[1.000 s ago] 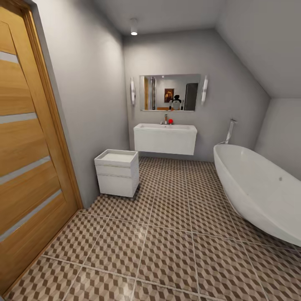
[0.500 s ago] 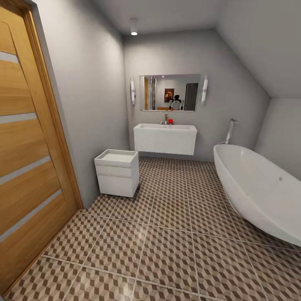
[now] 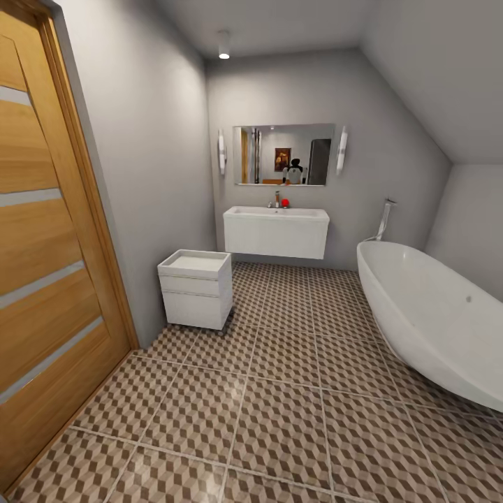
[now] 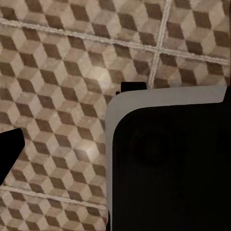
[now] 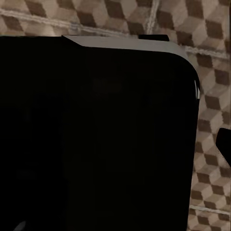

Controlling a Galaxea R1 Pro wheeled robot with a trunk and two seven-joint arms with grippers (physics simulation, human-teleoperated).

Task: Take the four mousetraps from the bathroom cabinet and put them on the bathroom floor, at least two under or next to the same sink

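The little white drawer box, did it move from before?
No. The small white drawer unit sits at the same spot beside the wall, left of the sink, as earlier.

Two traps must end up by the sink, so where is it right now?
In the head view the sink hangs on the far wall under the mirror, between the small white drawer unit and the bathtub.

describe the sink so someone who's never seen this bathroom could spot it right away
On the far wall hangs a wide mirror. The sink is the white rectangular unit right below it, hung clear of the floor. Unlike the floor-standing drawer unit and oval bathtub, it carries a tap.
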